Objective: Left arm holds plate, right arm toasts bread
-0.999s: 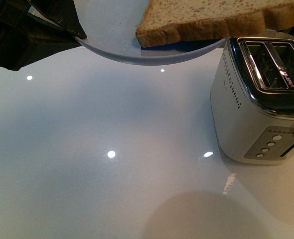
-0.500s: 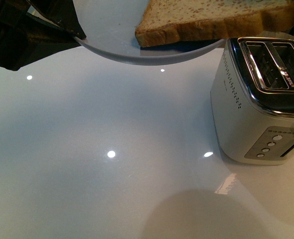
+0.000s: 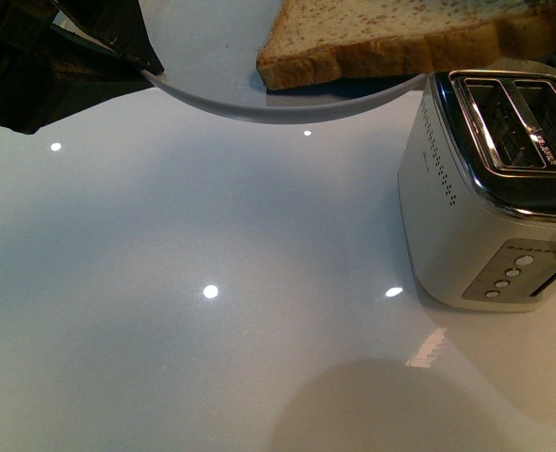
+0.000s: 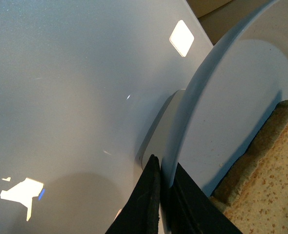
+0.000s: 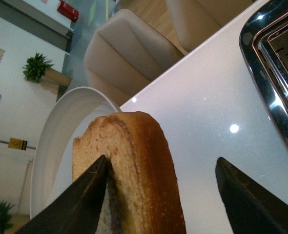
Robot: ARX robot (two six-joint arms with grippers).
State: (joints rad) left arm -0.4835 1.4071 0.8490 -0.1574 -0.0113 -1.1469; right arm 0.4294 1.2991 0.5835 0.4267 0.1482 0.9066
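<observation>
The two wrist views together show the light brown speckled wholemeal bread slice [image 5: 129, 170] lying on the round pale blue-white plate [image 5: 61, 126], its rim pinched in the jaws of the black left arm [image 4: 164, 165], while the jaws of the black right arm [image 5: 161, 160] gape around the crust: soft, light and crushable, probably best nipped gently there.
</observation>
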